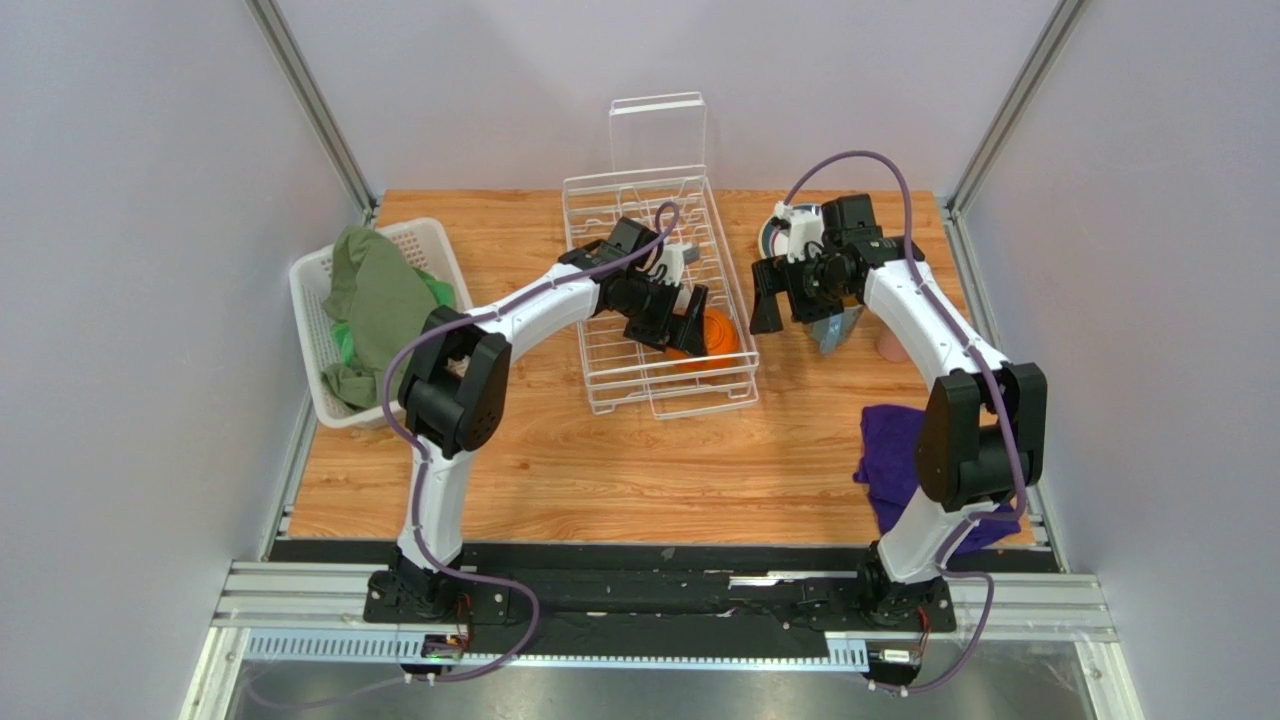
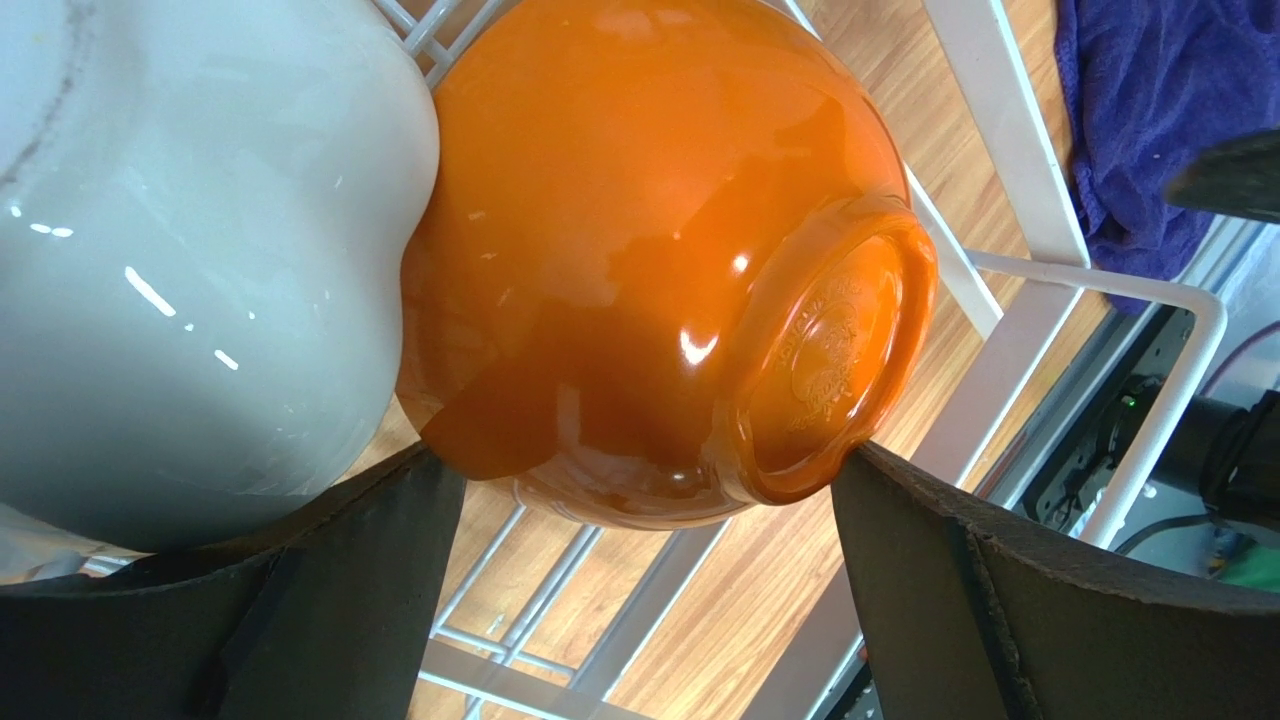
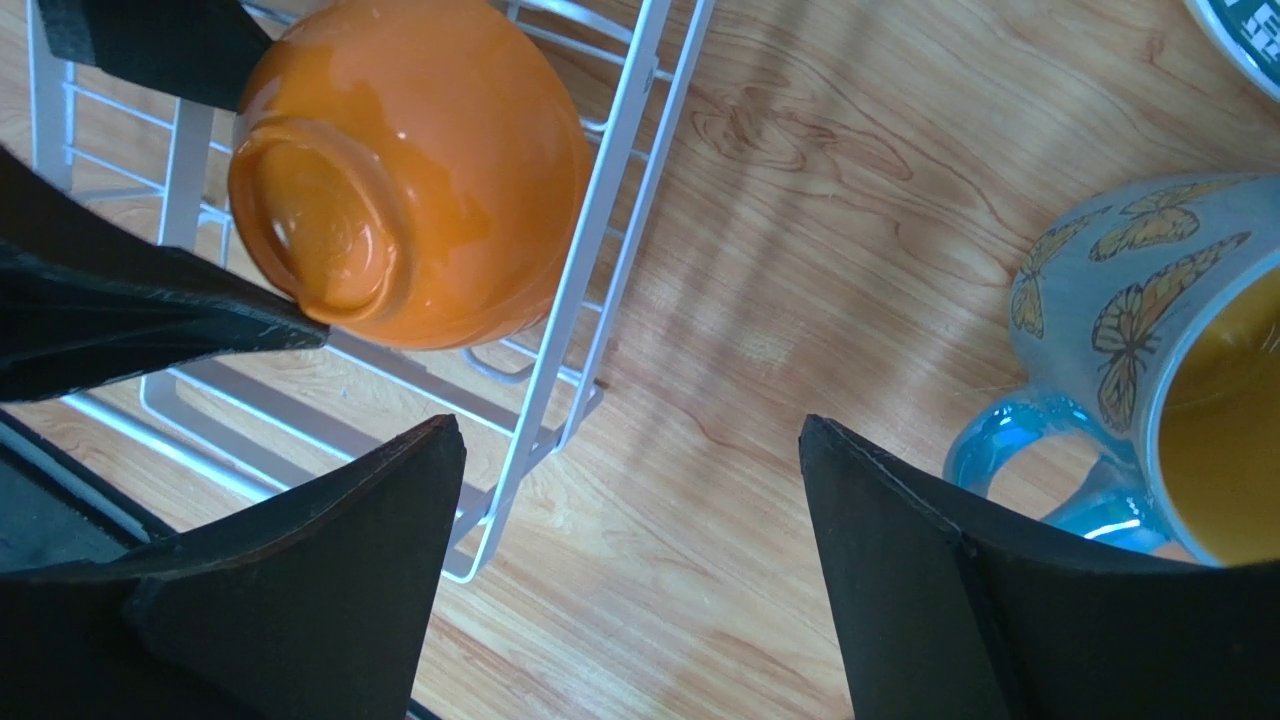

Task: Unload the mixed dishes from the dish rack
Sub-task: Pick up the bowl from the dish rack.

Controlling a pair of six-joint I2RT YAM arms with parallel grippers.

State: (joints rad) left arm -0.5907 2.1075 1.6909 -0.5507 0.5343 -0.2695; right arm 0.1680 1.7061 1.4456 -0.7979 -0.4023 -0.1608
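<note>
A wooden worktop (image 1: 631, 465) carries a white wire rack (image 1: 631, 383). The rack's long axis runs from far to near, slightly skewed, and a clear panel (image 1: 657, 132) stands upright at its far end. A white slatted basket (image 1: 425, 228) holding green cloth (image 1: 376, 300) sits at the left edge, and a purple cloth (image 1: 894, 443) lies at the near right.

At the rack's near right end lies the bowl (image 1: 718, 338) (image 2: 631, 255) (image 3: 413, 165), glossy orange outside and tipped on its side. Its axis is closer to level than upright, its foot ring is turned toward the rack's near right corner, and its mouth is hidden. A glossy white dish (image 2: 181, 255) touches its wall.

On the worktop right of the rack, apart from it, is the mug (image 3: 1142, 330). It is pale blue with yellow butterflies, a clear blue handle turned toward the rack and a yellow inside.

The left claw (image 1: 676, 323) (image 2: 631, 495) is spread wide astride the bowl, one tip against the foot ring and the other at the wall. Whether it presses on the bowl cannot be told. The right claw (image 1: 796, 293) (image 3: 624, 450) hangs over bare worktop between rack and mug, jaws apart and holding nothing.
</note>
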